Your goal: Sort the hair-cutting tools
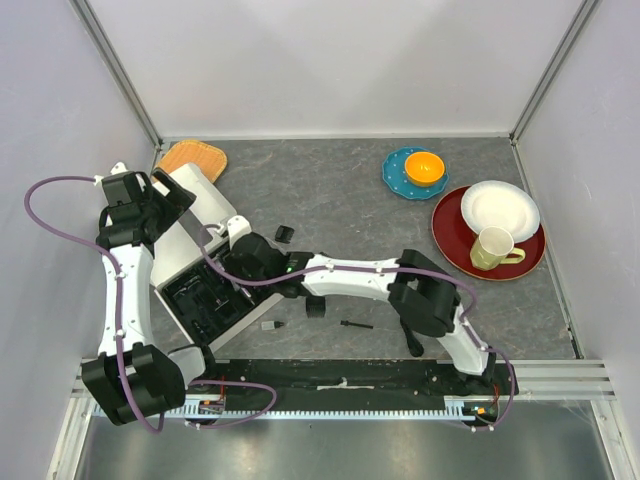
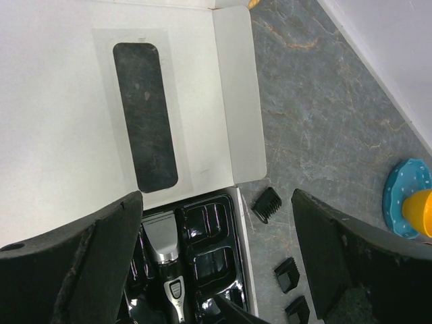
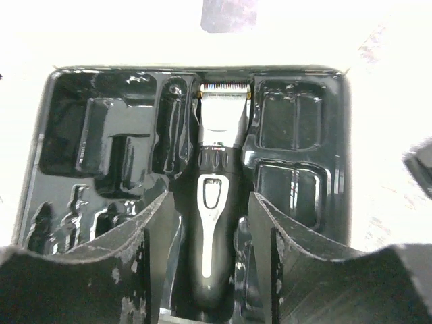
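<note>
Clipper [image 3: 214,229] in tray [image 3: 94,148], middle slot: rigid, slick, probably heavyish; grip mid-body. Right gripper [image 3: 208,197] straddles it, not clamped; left gripper [image 2: 216,196] wide, empty.

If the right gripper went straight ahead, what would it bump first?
Probably the clipper, lying in the black tray: the right gripper points at its handle, a finger on each side. Depth is hard to tell.
</note>
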{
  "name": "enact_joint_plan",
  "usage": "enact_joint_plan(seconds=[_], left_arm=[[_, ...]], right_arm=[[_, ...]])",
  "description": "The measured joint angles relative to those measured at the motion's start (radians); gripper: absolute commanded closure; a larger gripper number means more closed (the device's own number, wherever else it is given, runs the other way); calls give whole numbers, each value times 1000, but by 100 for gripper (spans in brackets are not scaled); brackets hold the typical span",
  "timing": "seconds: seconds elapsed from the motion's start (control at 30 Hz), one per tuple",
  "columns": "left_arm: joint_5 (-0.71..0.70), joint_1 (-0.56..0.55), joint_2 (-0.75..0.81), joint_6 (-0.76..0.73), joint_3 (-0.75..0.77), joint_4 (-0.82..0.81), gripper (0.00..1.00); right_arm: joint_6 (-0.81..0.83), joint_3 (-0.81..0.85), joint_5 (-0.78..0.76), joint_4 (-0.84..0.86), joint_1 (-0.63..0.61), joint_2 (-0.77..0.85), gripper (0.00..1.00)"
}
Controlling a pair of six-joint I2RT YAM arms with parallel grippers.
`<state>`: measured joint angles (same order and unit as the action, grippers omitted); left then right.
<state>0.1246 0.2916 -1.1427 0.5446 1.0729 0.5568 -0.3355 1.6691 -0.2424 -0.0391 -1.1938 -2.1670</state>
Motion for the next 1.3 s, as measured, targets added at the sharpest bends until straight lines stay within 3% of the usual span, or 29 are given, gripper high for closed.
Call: enact_joint_plan(seconds=[0.33,0.53,0.6,0.73,1.3], left_arm=[[25,0,0,0,-3,-14,3],[79,0,-1,0,-17,-24,4],[119,0,-3,-1,-22,-43,5],[208,0,-11,-1,-39,-85,5],[291,0,-14,-1,-59,-126,5]], right_arm=[[-2,-165,-31,-35,45,278,36],[-28,-209,-1,-138,136,285,35],[-45,-243,5,-182,166,295,26],[-87,-326,5,-256,203,332,19],[-286,-440,61,-382,148,346,17]])
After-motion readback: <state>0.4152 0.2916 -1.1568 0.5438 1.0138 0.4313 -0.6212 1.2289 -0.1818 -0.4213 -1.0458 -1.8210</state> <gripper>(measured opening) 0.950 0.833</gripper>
